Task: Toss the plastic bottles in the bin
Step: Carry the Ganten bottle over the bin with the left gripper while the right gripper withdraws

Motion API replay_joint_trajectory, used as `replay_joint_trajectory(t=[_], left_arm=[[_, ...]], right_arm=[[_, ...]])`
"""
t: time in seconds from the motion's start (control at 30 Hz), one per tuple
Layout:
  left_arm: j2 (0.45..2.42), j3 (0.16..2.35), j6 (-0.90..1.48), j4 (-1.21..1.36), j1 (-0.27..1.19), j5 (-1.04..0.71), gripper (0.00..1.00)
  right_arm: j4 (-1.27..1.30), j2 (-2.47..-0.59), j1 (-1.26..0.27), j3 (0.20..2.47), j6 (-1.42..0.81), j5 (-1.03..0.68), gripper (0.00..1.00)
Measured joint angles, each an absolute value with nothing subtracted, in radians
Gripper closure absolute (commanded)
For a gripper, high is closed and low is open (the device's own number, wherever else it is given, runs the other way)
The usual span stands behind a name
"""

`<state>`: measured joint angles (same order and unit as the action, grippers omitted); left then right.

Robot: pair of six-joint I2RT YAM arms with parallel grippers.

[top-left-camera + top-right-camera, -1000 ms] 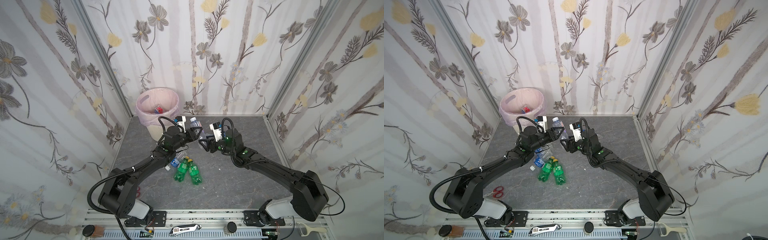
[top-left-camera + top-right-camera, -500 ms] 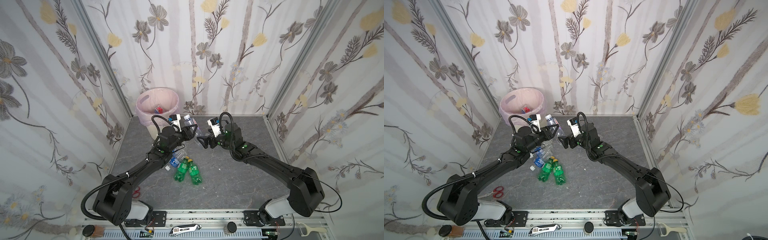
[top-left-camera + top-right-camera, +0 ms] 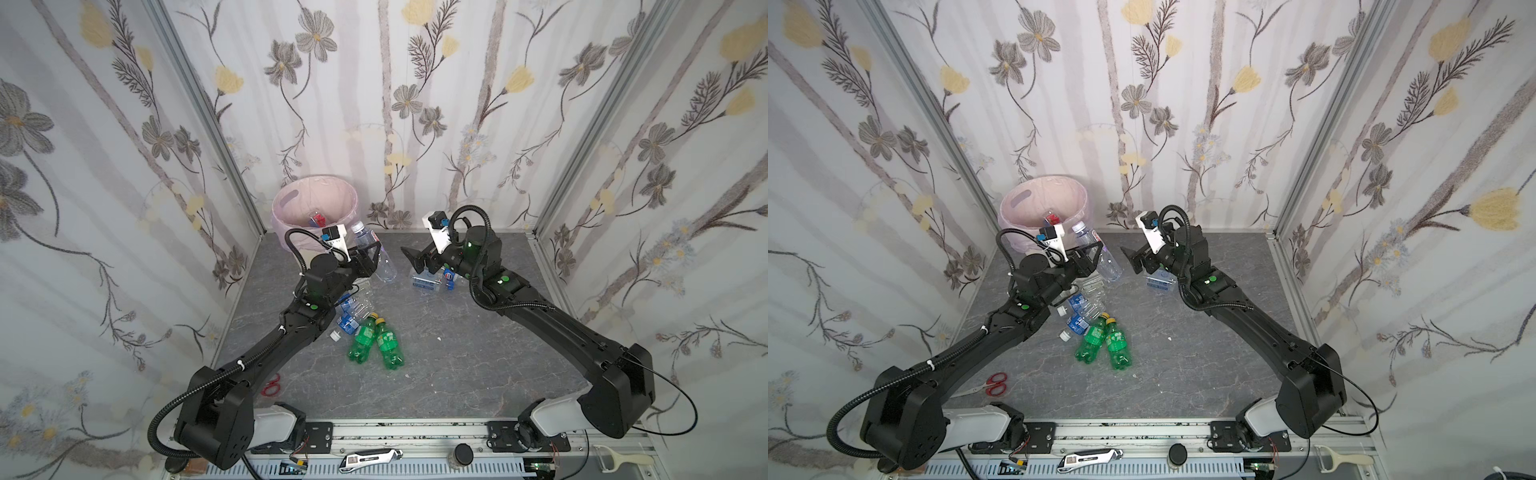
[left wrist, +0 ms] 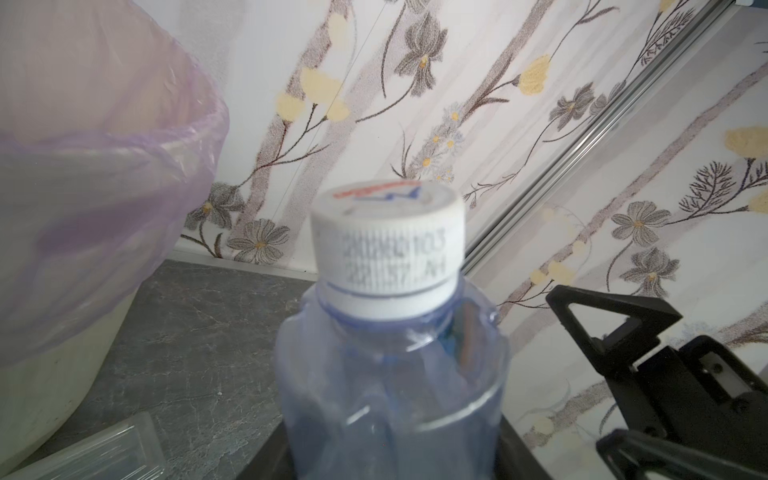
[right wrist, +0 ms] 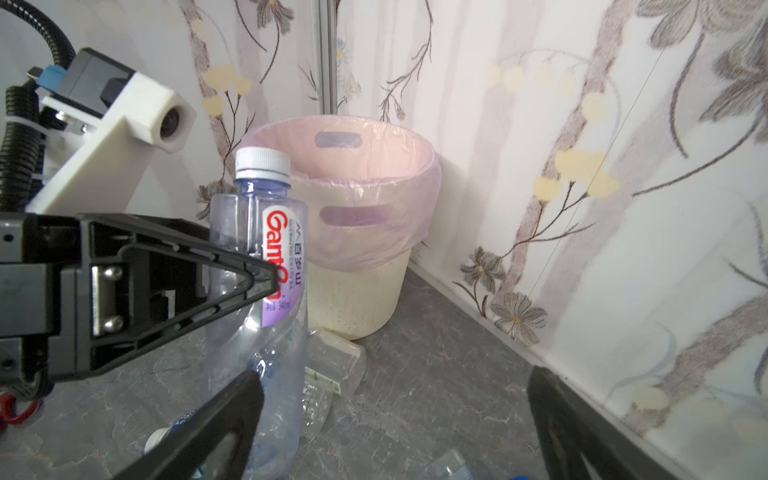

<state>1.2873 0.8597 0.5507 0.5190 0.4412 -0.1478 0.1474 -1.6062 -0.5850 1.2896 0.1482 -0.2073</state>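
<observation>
- Left claw grips a clear, white-capped plastic bottle with purple label, near the cream round pink-lined bin in the back corner.
- Right claw gapes wide, empty.

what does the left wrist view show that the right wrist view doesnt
Left wrist only: print on the top and side of the cap. Right wrist only: the left gripper clamping the clear bottle, its red-lettered label, and the handle slots of the bin. Both: that capped bottle and the pink-lined bin.
</observation>
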Motion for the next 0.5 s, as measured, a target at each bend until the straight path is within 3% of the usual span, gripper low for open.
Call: replay_joint_trajectory(t=[0.23,0.5], left_arm=[[1.256,0.857,0.511,0.511,0.416,-0.122,0.47],[1.188,0.868,0.453,0.507,0.331,-0.059,0.48]], right_arm=[[0.156,-1.603,-0.566,1.387,0.183,-0.243,0.00],[0.183,-1.584,-0.576,1.286,0.196,-0.282,0.00]])
